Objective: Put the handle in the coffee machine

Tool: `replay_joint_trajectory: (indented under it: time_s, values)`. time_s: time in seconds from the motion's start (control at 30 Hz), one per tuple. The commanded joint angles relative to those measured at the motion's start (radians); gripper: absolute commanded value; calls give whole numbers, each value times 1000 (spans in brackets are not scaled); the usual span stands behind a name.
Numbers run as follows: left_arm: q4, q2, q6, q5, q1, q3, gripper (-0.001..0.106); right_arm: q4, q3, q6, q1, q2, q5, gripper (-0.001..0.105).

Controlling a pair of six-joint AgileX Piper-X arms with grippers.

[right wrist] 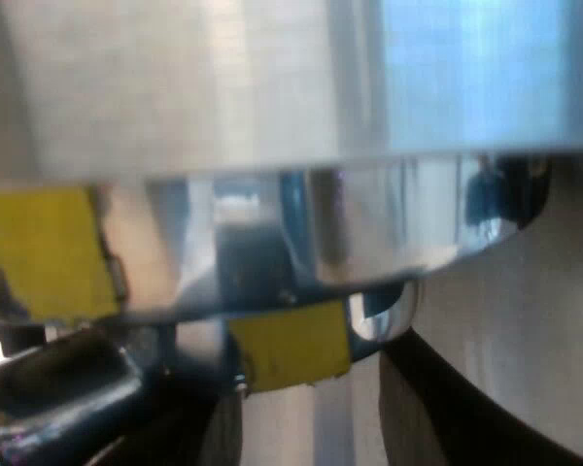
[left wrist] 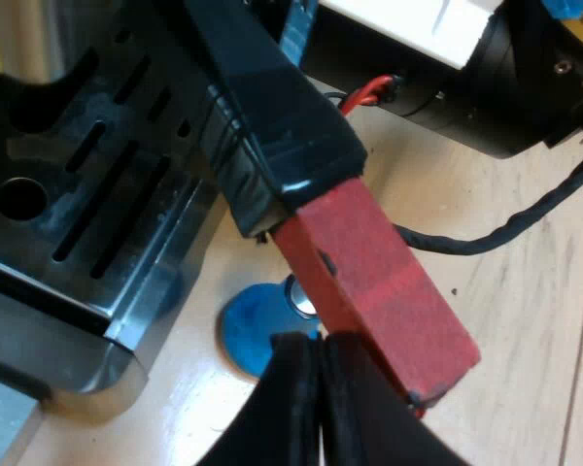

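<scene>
Blue tamper [left wrist: 253,335] (on wooden table [left wrist: 525,316])

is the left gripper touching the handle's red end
Touching. The left wrist view shows the left gripper shut against the handle's red end, both fingers on the same side.

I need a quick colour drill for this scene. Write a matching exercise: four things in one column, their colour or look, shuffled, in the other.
Things:
1. handle's end
2. tamper
3. table
4. machine's drip tray

Looks:
A. pale wood
B. red
C. dark metal with slots
D. blue

Pairs: 1-B, 2-D, 3-A, 4-C.
</scene>
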Motion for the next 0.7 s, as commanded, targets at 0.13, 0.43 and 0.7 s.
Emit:
replay_joint_trajectory:
  time_s: [0.13, 0.43, 0.7]
  values:
    - [56, -7, 30, 69, -13, -2, 1, -74, -21, -5, -2, -24, -29, 37]
    - [58, -7, 27, 69, -13, 2, 1, -11, -21, -5, 1, -24, -20, 37]
    - [43, -7, 27, 69, -13, 7, 1, 44, -15, -5, 7, -24, -20, 37]
